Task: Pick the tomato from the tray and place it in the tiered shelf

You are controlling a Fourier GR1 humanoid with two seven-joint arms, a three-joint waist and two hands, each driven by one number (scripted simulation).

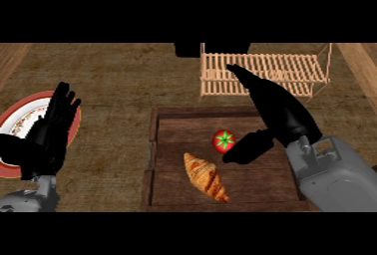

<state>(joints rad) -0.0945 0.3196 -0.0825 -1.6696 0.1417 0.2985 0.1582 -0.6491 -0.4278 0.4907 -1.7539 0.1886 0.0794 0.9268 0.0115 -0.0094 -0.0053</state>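
Observation:
A red tomato point(224, 141) with a green stem star lies in the dark wooden tray point(168, 155), right of the tray's middle. My right hand point(283, 117) hovers just to its right, fingers stretched straight toward the far side and the thumb point(244, 148) angled down beside the tomato; it holds nothing. The pale wooden tiered shelf point(261, 73) stands beyond the tray at the back right, with my fingertips reaching over its front slats. At the left, my left hand point(50, 130) rests open with fingers up.
A golden croissant point(205, 177) lies in the tray near its front, left of the tomato. A red-rimmed white plate point(16, 117) sits at the left edge, partly behind my left hand. A dark object point(211, 49) stands at the back centre.

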